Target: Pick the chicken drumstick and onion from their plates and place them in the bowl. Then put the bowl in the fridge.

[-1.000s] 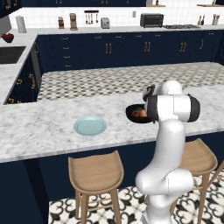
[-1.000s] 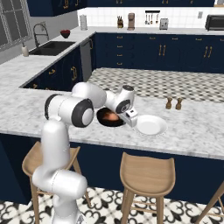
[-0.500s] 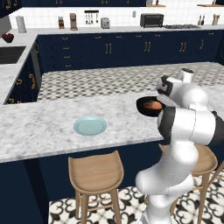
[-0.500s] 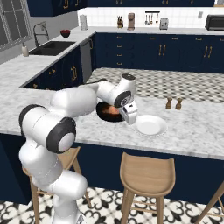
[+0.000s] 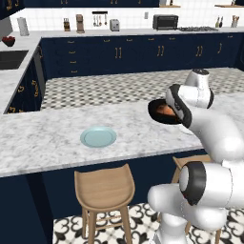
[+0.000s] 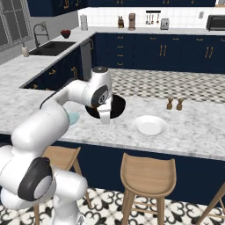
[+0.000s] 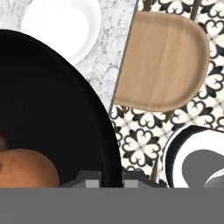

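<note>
Left base view, read from left to right, gives you the light blue plate [image 5: 98, 137] bare on the marble bench [image 5: 43, 143], then the black bowl [image 5: 161, 110] up off the surface at the arm's wrist, with something orange-brown showing inside it. A second ago that bowl sat low by the arm on the bench; half a second ago it was already rising, and now it hangs clear and further right. From the right base view you see the same bowl [image 6: 115, 107] behind the tool [image 6: 104, 117], whose jaws are pinched onto the near rim, and the white plate [image 6: 150, 125] further right, also bare. In the hand view the bowl wall [image 7: 61, 118] runs right down to the fingertips, with the onion [image 7: 27, 169] resting at the bottom left and a sliver of dark red beside it that is probably the chicken drumstick. Below the rim you look past the bench edge onto a wooden stool [image 7: 162, 61]. So judge both foods loaded and the carry to the fridge begun; watch for tilt on a one-sided rim grip.
</note>
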Robot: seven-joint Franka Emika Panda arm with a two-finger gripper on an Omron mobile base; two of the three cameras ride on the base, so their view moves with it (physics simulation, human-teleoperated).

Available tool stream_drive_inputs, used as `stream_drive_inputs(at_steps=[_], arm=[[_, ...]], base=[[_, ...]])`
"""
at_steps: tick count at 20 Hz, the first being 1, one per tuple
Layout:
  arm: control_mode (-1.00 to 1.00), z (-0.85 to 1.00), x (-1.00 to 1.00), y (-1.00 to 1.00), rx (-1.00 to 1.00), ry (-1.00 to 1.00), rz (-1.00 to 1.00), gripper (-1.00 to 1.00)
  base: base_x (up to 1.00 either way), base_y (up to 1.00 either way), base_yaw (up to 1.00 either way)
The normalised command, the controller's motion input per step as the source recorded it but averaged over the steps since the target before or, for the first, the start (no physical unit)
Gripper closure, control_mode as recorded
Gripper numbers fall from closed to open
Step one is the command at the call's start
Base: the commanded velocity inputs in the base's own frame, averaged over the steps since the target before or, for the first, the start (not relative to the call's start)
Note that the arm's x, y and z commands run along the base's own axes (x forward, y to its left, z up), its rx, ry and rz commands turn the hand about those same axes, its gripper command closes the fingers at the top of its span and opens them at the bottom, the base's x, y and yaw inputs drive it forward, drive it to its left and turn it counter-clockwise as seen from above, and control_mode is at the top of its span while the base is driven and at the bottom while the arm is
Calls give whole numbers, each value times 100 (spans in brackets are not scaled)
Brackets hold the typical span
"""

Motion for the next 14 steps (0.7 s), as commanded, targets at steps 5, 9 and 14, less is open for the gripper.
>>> stream_drive_inputs(at_steps=[5,9,14], arm=[[-100,40,-33,33,0,1,-25,100],[-100,26,-60,41,0,8,-2,100],[-100,23,-53,32,2,2,0,100]], base=[[0,0,0],[0,0,0],[0,0,0]])
